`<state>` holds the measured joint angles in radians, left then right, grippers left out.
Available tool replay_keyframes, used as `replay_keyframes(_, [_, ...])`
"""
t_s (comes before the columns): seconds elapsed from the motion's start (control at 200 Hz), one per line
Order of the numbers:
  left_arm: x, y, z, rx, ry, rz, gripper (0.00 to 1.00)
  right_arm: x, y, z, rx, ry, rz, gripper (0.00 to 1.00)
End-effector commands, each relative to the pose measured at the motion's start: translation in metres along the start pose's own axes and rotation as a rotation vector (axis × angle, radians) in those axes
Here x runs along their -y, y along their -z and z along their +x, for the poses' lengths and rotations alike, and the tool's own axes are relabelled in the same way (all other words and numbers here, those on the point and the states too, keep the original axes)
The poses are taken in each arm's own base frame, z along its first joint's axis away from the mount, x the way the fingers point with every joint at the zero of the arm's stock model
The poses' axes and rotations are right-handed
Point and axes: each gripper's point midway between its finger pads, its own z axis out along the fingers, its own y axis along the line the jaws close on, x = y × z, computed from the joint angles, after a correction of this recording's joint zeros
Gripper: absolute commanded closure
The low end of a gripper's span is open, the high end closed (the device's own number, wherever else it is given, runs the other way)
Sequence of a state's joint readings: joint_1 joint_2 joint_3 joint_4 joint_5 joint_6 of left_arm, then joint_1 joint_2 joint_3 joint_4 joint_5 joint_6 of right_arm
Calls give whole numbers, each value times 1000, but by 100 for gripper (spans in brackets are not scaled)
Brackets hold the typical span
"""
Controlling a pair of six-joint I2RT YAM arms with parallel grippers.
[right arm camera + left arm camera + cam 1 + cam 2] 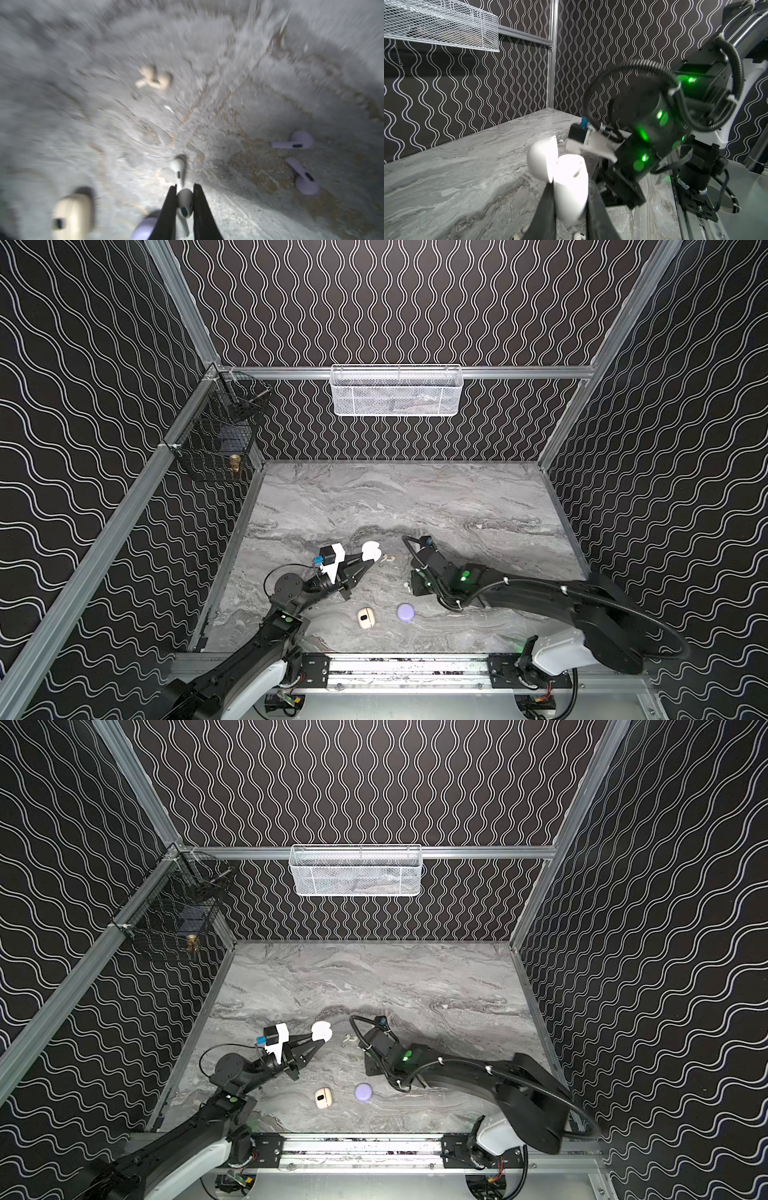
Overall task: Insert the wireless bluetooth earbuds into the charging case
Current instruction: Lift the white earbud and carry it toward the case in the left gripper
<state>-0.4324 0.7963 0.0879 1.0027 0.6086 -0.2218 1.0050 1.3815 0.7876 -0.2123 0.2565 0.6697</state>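
Observation:
My left gripper [571,184] is shut on the body of a white charging case [572,193], held above the marble table with its lid [543,158] swung open; in both top views the white charging case [371,551] [322,1031] shows at the fingertips. My right gripper [185,187] points down at the table, shut on a white earbud [185,202]. A second white earbud [178,168] lies just beyond its tips. Two lilac earbuds [295,142] [305,179] and a beige pair [154,79] lie loose on the table.
A closed beige case [365,617] and a closed lilac case [405,612] sit near the front edge between the arms. A white mesh basket [397,389] hangs on the back wall and a black wire basket [216,435] on the left wall.

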Motion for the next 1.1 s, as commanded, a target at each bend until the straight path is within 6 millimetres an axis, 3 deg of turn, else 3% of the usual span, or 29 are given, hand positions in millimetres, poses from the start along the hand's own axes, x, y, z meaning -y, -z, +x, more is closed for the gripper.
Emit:
replay_keyframes(0.0, [12,-4,-27,76,-102,72,100,-16,30,-32,150,-56,-115,87])
replay_keyframes(0.18, [17,-1,-31,125,-104,92,100,-43,99,-70,346,-80,-352,89])
replay_keyframes(0.315, [17,-3,-28,104,-91,107,100,-71,150,-86,467,-50,-553,89])
replay_keyframes(0.571, [26,-2,-32,131,-84,154,100,-109,210,-101,651,1,-774,88])
replay_keyframes(0.826, [33,-2,-39,176,-64,213,100,-125,224,-110,833,23,-897,85])
replay_keyframes(1.096, [34,-2,-42,191,-47,221,100,-125,213,-114,972,-2,-927,86])
